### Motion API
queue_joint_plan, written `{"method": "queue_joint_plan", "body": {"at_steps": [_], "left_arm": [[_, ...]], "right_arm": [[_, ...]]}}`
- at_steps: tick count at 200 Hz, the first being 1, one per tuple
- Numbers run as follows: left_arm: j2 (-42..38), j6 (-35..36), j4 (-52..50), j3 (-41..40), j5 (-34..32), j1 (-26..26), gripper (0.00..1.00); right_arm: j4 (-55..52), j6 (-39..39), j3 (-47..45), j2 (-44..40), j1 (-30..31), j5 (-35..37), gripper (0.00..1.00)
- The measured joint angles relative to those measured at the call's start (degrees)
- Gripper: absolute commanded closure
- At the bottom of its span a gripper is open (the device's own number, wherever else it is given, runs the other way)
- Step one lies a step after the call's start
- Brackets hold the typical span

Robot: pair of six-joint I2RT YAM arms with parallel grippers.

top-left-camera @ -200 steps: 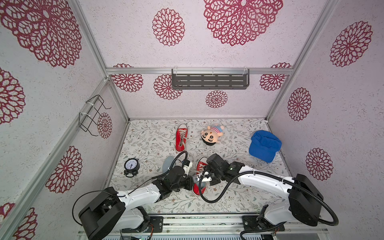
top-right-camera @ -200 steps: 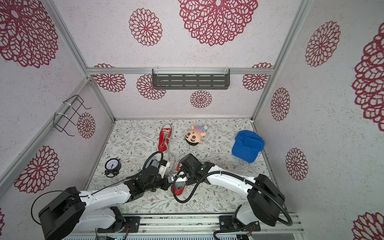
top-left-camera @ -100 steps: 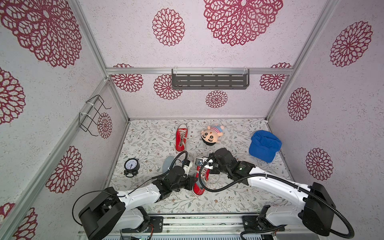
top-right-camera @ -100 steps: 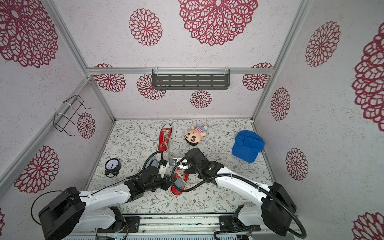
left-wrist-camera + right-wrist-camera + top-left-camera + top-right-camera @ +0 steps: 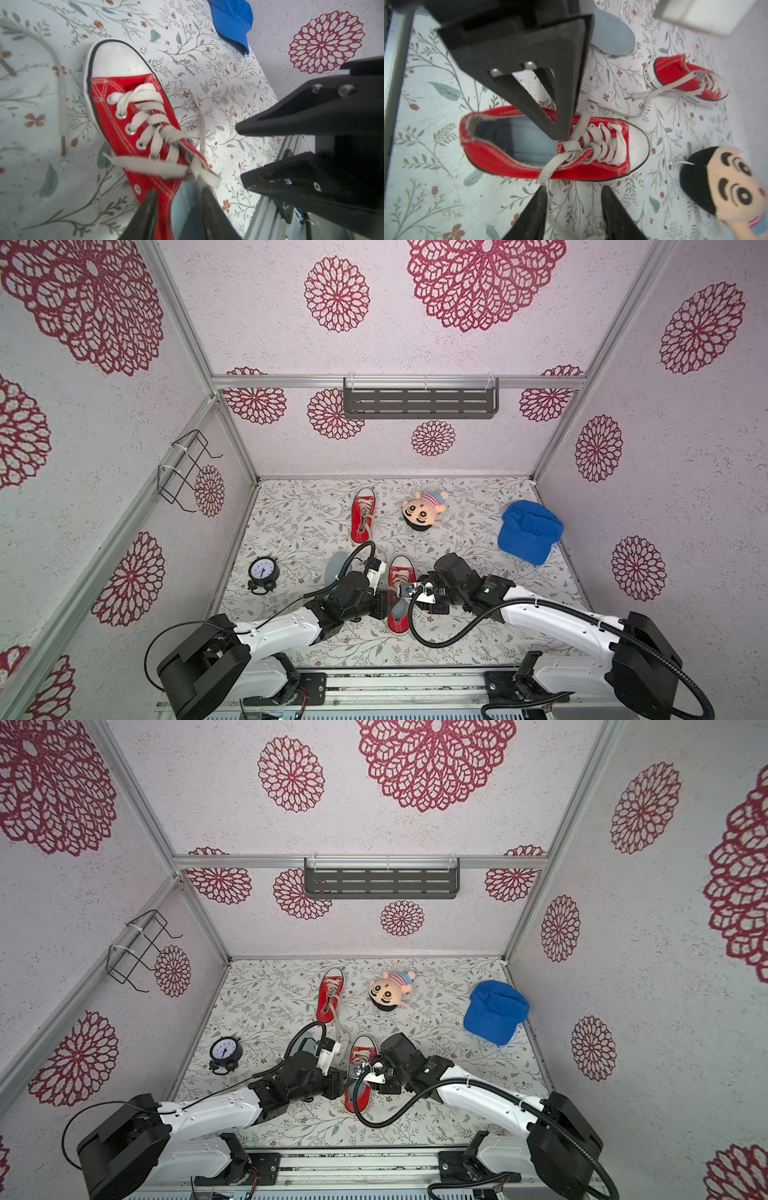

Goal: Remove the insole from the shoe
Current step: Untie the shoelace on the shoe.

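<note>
Peering down the right wrist view, I see the near shoe [image 5: 512,166] resting on its sole with the heel opening gaping. The pale blue insole [image 5: 521,143] lies flat inside it, its toe end hidden under the laced tongue. It looks thin, light and floppy, probably foam, so I'd expect it to bend and drag rather than pop free. The bare heel end seems the place to pinch it. The shoe looks light enough to lift along with it, so it likely wants pinning down. The right pincer [image 5: 574,188] stands partly spread just beside the shoe's flank, empty, with a lace [image 5: 550,172] trailing between its fingers.

From the left wrist view, the left pincer [image 5: 179,190] is spread about as far. Its fingers sit over the heel opening and grip nothing I can make out.

In both top views the near shoe sits close to the front edge of the worktop [image 5: 291,526], about midway along it.

- **Shoes:** two red ones, with the far shoe [image 5: 362,526] toward the back edge.
- **Insoles:** two, with the loose insole [image 5: 333,568] lying just beside the near shoe, on its left-edge side.
- **Other things:** one clock [image 5: 262,572], one doll [image 5: 420,513] and one cap [image 5: 528,536].
- **Pincers:** two.
</note>
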Motion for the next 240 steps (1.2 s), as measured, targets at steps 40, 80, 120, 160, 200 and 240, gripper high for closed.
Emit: {"method": "queue_joint_plan", "body": {"at_steps": [40,80,120,160,200,240], "left_arm": [[-6.4,2.54,-5.22,1.01,-1.73,0.0,0.54],[-3.21,4.59,-7.15,5.68,0.79,-0.09,0.67],[5.57,4.76,-7.06,9.81,3.08,-2.14,0.67],[7.17,4.83,-8.11,10.01,2.23,-3.37,0.64],[7.02,5.2,-9.4,10.01,-0.37,-3.37,0.6],[7.02,6.16,-10.84,10.08,-1.25,-3.37,0.7]], "right_arm": [[3.15,11.15,-3.15,-2.69,0.0,0.9,0.35],[6.27,21.44,-7.48,-6.78,0.0,2.05,0.35],[9.07,28.98,-10.78,-6.75,0.0,4.09,0.34],[9.86,31.23,-11.06,-6.86,0.0,5.64,0.34],[10.21,31.76,-11.06,-6.86,0.0,6.47,0.34],[10.38,31.78,-11.06,-6.86,0.0,6.69,0.34]]}}
